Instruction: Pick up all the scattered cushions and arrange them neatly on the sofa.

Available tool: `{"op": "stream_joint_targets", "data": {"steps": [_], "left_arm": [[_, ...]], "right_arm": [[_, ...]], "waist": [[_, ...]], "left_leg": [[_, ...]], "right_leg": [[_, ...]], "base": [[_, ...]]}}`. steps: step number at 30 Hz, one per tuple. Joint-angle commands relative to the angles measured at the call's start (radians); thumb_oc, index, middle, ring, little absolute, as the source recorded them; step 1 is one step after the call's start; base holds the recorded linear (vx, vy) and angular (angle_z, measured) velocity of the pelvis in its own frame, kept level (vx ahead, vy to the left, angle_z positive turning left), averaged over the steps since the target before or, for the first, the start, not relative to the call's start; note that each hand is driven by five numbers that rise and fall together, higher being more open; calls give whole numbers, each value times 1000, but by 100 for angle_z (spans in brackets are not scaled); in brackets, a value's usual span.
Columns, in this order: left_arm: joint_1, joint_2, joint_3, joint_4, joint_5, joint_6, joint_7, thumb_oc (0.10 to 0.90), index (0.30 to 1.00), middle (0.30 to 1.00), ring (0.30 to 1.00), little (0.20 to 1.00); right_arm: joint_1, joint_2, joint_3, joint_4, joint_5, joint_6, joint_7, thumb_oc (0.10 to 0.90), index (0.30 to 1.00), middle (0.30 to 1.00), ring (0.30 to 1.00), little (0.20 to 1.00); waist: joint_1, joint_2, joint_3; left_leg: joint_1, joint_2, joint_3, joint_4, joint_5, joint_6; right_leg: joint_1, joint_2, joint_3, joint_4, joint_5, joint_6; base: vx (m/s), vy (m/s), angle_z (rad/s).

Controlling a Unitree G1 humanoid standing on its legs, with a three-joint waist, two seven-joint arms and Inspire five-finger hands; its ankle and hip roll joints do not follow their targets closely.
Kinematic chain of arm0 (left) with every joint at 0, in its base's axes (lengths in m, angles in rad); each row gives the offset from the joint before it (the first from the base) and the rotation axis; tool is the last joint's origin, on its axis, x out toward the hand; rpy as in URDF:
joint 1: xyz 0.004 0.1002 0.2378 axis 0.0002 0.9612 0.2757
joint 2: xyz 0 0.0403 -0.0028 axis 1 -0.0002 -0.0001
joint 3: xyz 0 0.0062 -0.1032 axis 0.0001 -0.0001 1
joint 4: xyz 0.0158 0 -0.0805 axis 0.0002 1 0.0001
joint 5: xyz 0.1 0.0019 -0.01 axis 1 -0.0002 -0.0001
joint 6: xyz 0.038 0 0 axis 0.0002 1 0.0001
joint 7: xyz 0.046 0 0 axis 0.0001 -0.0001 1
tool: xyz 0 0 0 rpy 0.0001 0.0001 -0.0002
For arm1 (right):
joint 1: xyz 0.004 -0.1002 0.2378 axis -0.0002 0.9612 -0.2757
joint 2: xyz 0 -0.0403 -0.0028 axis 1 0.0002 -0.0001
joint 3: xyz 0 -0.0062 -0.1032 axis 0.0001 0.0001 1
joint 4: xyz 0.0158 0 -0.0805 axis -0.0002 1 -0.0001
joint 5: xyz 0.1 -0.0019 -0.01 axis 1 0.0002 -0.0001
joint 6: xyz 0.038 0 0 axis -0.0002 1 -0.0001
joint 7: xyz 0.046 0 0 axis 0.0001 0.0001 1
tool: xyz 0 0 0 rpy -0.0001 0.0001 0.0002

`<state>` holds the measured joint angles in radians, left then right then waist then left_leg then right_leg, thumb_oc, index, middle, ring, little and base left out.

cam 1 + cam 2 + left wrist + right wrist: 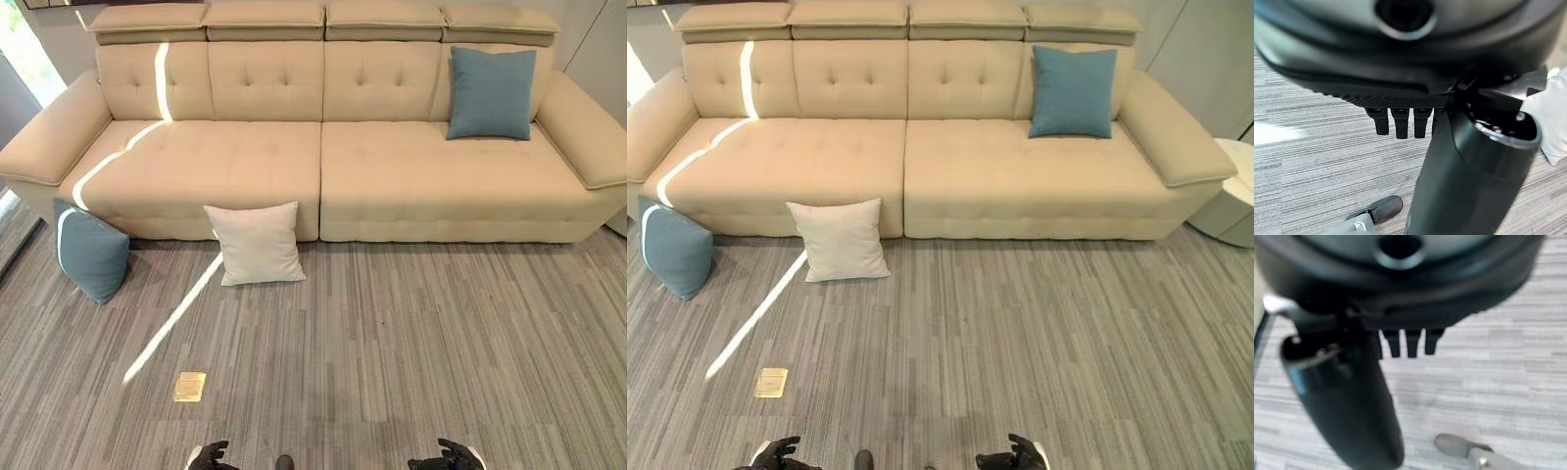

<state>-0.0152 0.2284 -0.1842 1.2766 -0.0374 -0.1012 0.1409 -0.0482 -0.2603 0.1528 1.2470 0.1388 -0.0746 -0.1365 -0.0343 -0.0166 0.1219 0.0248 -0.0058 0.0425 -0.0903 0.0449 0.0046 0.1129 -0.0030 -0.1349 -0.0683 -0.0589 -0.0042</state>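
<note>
On the floor by the sofa (392, 176) lean a white cushion (257, 244) and, far left, a blue cushion (90, 252). Another blue cushion (491, 93) sits upper right. Left hand (208, 456) and right hand (449, 456) hang loose, holding nothing.

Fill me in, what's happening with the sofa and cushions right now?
Nothing is being handled yet. The left hand and the right hand sit low at the near edge of the head views, both holding nothing, fingers relaxed. One teal cushion already stands against the backrest at the right end of the beige sofa. Two are on the floor: a white cushion leaning on the sofa's front, and another teal cushion by the sofa's left corner.
</note>
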Motion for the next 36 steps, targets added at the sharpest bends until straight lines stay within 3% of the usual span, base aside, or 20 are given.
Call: {"op": "stream_joint_targets", "data": {"steps": [1,5,8,11,12,17,23,26,28,30,32,33,35,36], "left_arm": [[-49,22,17,29,-17,-5,23,800,900,900,900,900],[-51,36,41,26,-43,-5,30,800,900,900,900,900],[-62,51,55,17,-66,-11,34,800,900,900,900,900],[-66,55,50,12,-63,-15,33,800,900,900,900,900],[-70,58,45,11,-63,-18,33,800,900,900,900,900],[-83,48,33,17,-66,-19,29,800,900,900,900,900],[-68,24,29,24,-58,-22,20,800,900,900,900,900],[-64,7,15,24,-59,-17,7,800,900,900,900,900],[-77,11,1,14,-57,-15,9,800,900,900,900,900],[-88,15,-6,4,-65,-13,9,800,900,900,900,900],[-96,21,-16,-5,-63,-10,12,800,900,900,900,900],[-98,25,-19,-6,-60,-10,12,800,900,900,900,900],[-107,35,-32,-17,-53,-10,10,800,900,900,900,900],[-104,35,-29,-14,-53,-9,8,800,900,900,900,900]], "right_arm": [[-24,-10,7,-20,-18,-7,-32,800,900,900,900,900],[-22,-5,10,-22,-16,-7,-32,800,900,900,900,900],[-25,-8,12,-29,-12,-11,-34,800,900,900,900,900],[-22,-8,12,-29,-10,-14,-34,800,900,900,900,900],[-20,-10,15,-25,-5,-15,-33,800,900,900,900,900],[-25,-24,43,-32,-14,-11,-31,800,900,900,900,900],[-4,-26,43,-31,-15,-18,-27,800,900,900,900,900],[1,-27,32,-17,3,-26,-22,800,900,900,900,900],[-5,-28,37,-15,10,-24,-22,800,900,900,900,900],[-5,-29,36,-6,20,-19,-22,800,900,900,900,900],[4,-30,32,3,24,-12,-21,800,900,900,900,900],[7,-30,30,9,24,-12,-21,800,900,900,900,900],[17,-27,22,17,26,-5,-29,800,900,900,900,900],[19,-24,19,18,23,-3,-27,800,900,900,900,900]], "waist": [[41,-23,8],[41,-30,36],[43,-21,54],[40,-23,50],[34,-29,47],[3,-49,68],[-6,-52,49],[-18,-53,31],[-20,-65,43],[-22,-72,49],[-21,-84,42],[-20,-83,39],[-10,-81,41],[-9,-76,37]], "left_leg": [[-7,-46,-23,64,-104,11],[0,-57,-56,79,-110,32],[3,-51,-82,92,-116,36],[20,-56,-109,83,-123,33],[34,-62,-133,74,-124,27],[96,-99,-235,58,-139,6],[125,-102,-272,93,-165,-7],[91,-79,-228,213,-157,-50],[19,-66,-141,330,-144,-75],[-44,-28,-32,373,-164,-66],[-83,6,44,318,-189,-46],[-95,17,56,276,-165,-47],[-192,72,122,183,-27,-70],[-180,71,124,157,-27,-67]], "right_leg": [[-98,-129,11,172,24,168],[-173,-148,12,354,95,167],[-220,-136,12,443,81,156],[-228,-108,20,419,39,138],[-233,-74,37,361,11,128],[-315,10,54,210,65,129],[-266,25,66,192,45,99],[-193,25,51,149,28,79],[-162,7,48,134,22,73],[-138,-9,38,121,8,68],[-108,-27,22,98,-2,74],[-96,-26,21,90,-6,77],[-39,-22,12,59,-31,80],[-34,-18,21,63,-37,81]], "base": [[18,158,-2],[38,116,17],[59,79,50],[133,22,44],[161,-40,50],[177,-47,63],[170,-100,65],[190,-157,63],[82,-67,42],[87,-31,22],[166,6,28],[251,64,47],[317,119,18],[272,140,19]]}}
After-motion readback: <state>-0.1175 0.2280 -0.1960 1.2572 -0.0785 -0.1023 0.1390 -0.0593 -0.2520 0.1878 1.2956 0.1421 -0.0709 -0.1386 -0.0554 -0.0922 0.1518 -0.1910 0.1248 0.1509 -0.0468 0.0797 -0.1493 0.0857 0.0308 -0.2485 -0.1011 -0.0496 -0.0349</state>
